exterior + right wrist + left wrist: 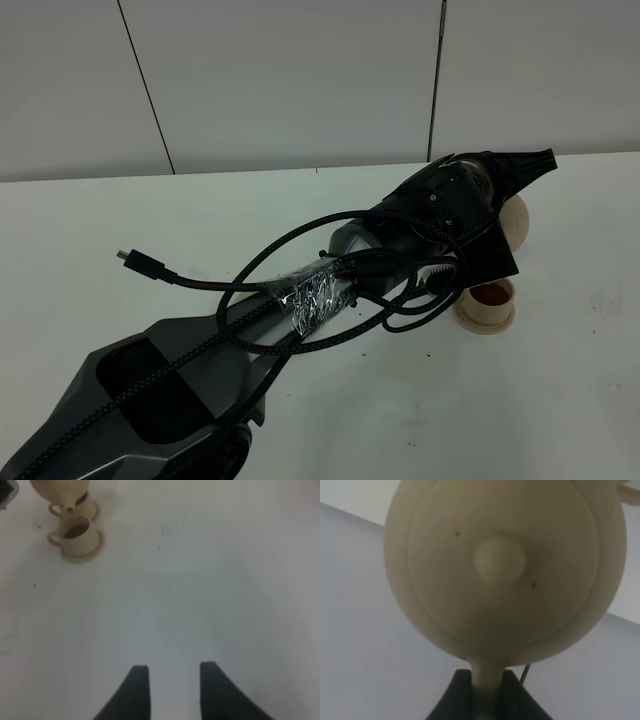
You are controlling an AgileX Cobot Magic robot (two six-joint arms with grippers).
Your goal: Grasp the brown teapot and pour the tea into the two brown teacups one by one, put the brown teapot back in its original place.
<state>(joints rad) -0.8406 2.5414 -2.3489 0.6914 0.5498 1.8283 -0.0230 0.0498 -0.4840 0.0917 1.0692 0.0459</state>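
Left arm (300, 300) and its loose cable loops (165, 272) cut diagonally across the middle of the worktop (100, 220). Far right is cramped, with the brown teapot (517, 222) right by a teacup (487, 303). Far left and near right are wide open.

White surface (120, 220), matte, fills lower part of high view. Few tiny dark specks (430, 352) scattered on it near middle. Faint grey scuff (603, 300) toward right side. Behind surface: pale grey wall (300, 80) of flat panels, thin dark seams (147, 88) slanting down to surface's back edge.
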